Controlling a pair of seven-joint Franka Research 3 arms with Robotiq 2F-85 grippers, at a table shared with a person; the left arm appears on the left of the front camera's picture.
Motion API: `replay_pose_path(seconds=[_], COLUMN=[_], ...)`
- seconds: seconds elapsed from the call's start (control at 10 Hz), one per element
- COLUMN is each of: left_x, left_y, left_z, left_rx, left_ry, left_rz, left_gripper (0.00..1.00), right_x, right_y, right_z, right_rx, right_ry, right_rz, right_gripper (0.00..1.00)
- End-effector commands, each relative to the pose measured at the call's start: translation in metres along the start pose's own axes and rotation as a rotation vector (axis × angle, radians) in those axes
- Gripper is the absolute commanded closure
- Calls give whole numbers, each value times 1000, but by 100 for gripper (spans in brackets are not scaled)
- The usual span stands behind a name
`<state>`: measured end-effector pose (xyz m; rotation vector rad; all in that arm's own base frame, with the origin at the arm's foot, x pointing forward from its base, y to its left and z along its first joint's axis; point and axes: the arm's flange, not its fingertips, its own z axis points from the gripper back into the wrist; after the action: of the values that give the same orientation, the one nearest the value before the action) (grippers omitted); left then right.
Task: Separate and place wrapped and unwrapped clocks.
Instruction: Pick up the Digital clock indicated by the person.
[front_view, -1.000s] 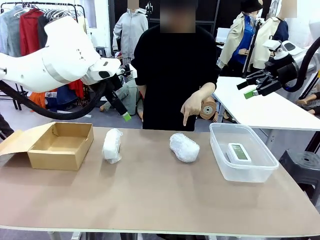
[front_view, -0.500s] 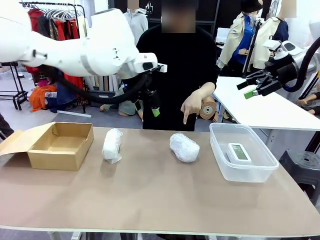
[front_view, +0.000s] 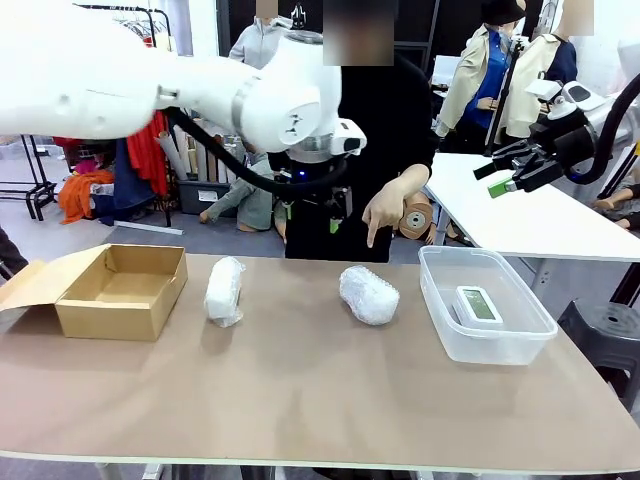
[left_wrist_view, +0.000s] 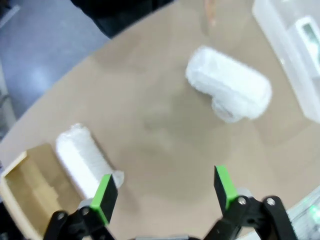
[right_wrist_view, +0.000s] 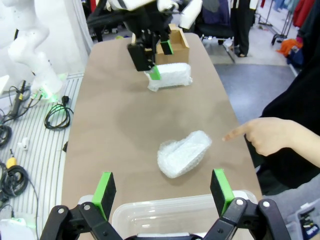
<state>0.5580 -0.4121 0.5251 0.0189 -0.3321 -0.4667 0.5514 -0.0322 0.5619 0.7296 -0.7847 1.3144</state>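
The clear tub (front_view: 497, 352) stands on the brown table (front_view: 300, 400), with the bare white clock (front_view: 479, 305) lying inside it. Just left of the tub lies one wrapped lump (front_view: 368, 294). Farther left are a second wrapped lump (front_view: 224, 291), then an open cardboard box (front_view: 120, 290). Above and left of the tub, the left gripper (front_view: 311, 218) hangs with its fingers apart. A person's hand (front_view: 385, 212) points down, nearer the tub. The right gripper (front_view: 490, 180) hovers well above the tub.
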Motion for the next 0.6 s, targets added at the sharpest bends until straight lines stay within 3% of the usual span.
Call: replay_pose_path(seconds=[0.0, 0.4, 0.5], left_x=[43, 61, 62], left_y=[-7, -7, -10], left_z=[-13, -61, -68], left_rx=[11, 0, -6], left_ry=[-13, 17, 25], left_rz=[119, 395, 416], left_gripper=[0, 0, 0], right_x=[1, 1, 1], right_y=[0, 0, 0], right_z=[1, 1, 1], right_rx=[-2, -2, -2], right_ry=[-3, -3, -3], right_rz=[3, 3, 3], right_gripper=[0, 0, 0])
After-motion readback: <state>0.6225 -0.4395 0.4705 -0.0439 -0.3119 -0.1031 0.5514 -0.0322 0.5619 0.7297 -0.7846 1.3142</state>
